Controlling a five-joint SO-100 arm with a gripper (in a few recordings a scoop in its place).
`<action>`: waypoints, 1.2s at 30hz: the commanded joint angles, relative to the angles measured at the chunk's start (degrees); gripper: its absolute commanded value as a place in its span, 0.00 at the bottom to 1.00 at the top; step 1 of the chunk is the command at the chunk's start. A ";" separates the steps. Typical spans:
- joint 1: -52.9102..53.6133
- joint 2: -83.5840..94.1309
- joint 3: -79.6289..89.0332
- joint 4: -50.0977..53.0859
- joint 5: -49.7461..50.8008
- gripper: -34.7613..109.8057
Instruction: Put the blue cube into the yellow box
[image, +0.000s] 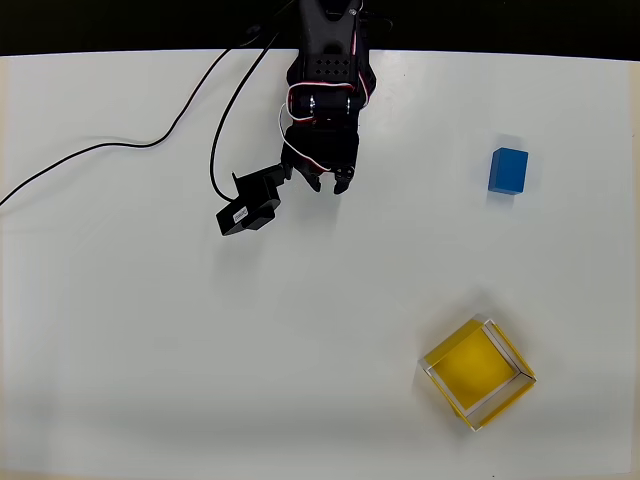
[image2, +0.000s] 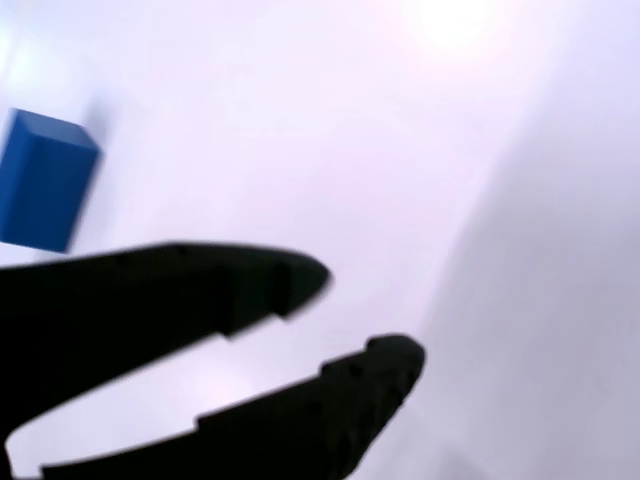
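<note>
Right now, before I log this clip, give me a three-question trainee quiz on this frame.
1. True or false: the small solid bright-blue cube lies inside the square open-topped yellow box.
2. In the overhead view, the black two-finger gripper is: A) above the box, B) left of the cube, C) touching the cube.
3. Fill in: in the wrist view the gripper's jaws stand ____, with nothing between them.

Key: 1 false; 2 B; 3 open.
</note>
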 joint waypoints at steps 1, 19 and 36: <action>-4.04 -4.39 -12.30 -1.23 4.22 0.39; -18.63 -41.75 -51.15 3.25 24.17 0.48; -39.20 -72.25 -74.44 7.29 44.03 0.50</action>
